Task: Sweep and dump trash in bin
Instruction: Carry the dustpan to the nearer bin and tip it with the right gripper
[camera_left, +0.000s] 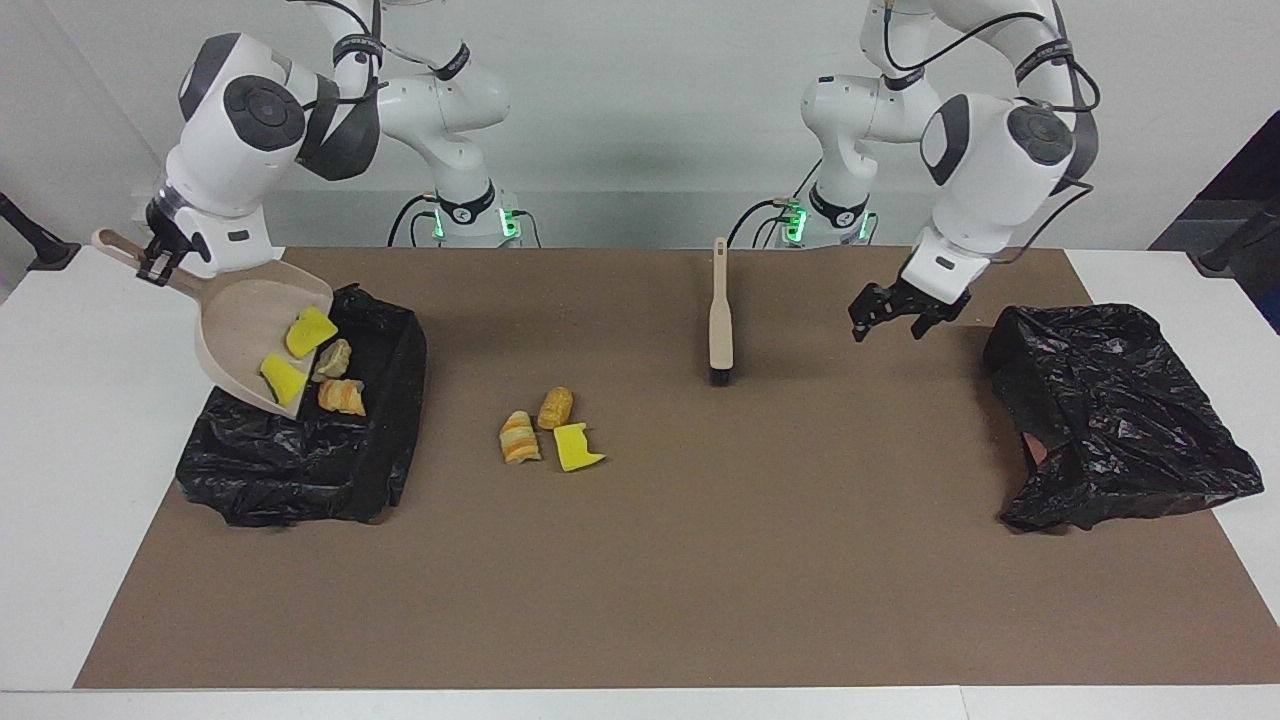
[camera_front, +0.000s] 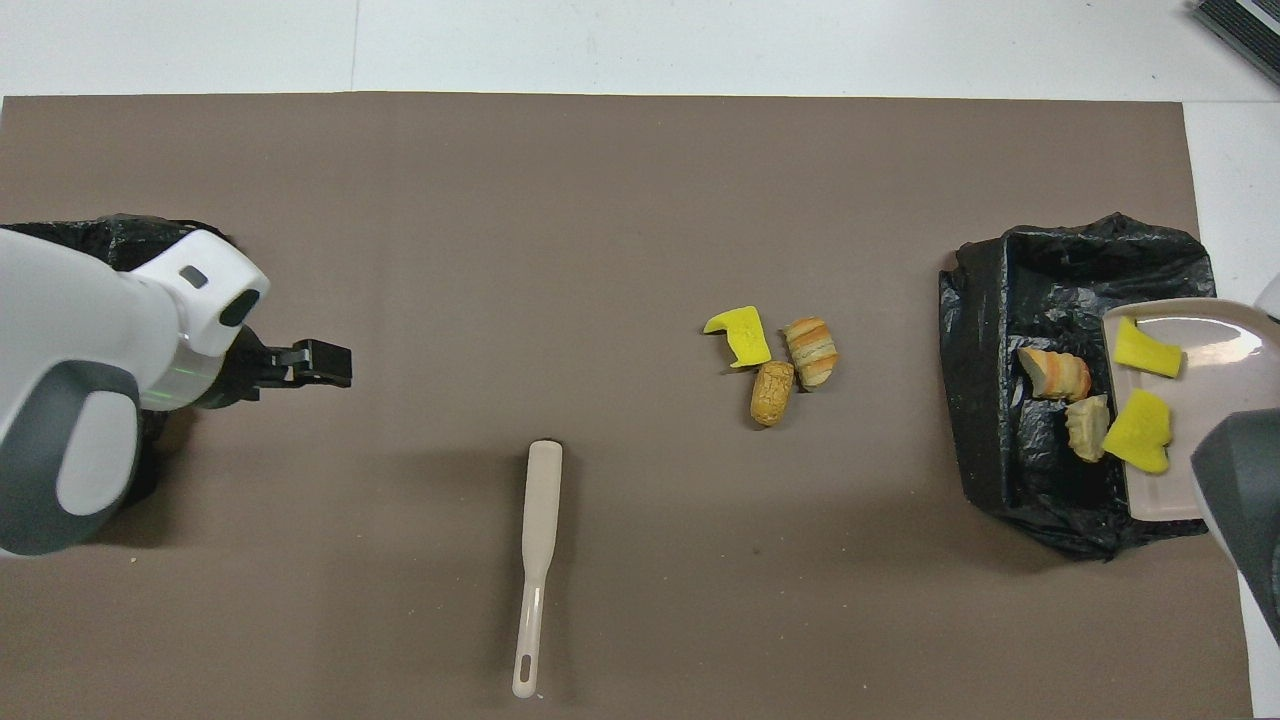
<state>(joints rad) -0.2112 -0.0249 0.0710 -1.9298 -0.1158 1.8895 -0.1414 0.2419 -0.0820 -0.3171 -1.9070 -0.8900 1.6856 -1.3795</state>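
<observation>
Four chunks of trash (camera_left: 310, 362) are being tipped from the dustpan (camera_left: 245, 325), pinched at its handle by the right gripper (camera_left: 160, 262), into the bin (camera_left: 300, 440). Three chunks (camera_left: 548, 430), yellow and tan, are left mid-mat. The brush (camera_left: 719, 325) lies released; the left gripper (camera_left: 890, 312), fingers spread, would be needed to retake it.

Bright even overhead light; soft short shadows; sharp, some glare on the dustpan.

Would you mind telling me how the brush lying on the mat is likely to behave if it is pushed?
The brush looks stiff, straight and slender, so it would probably slide or pivot rather than bend. Lying flat on the brown mat, it seems unlikely to roll.
</observation>
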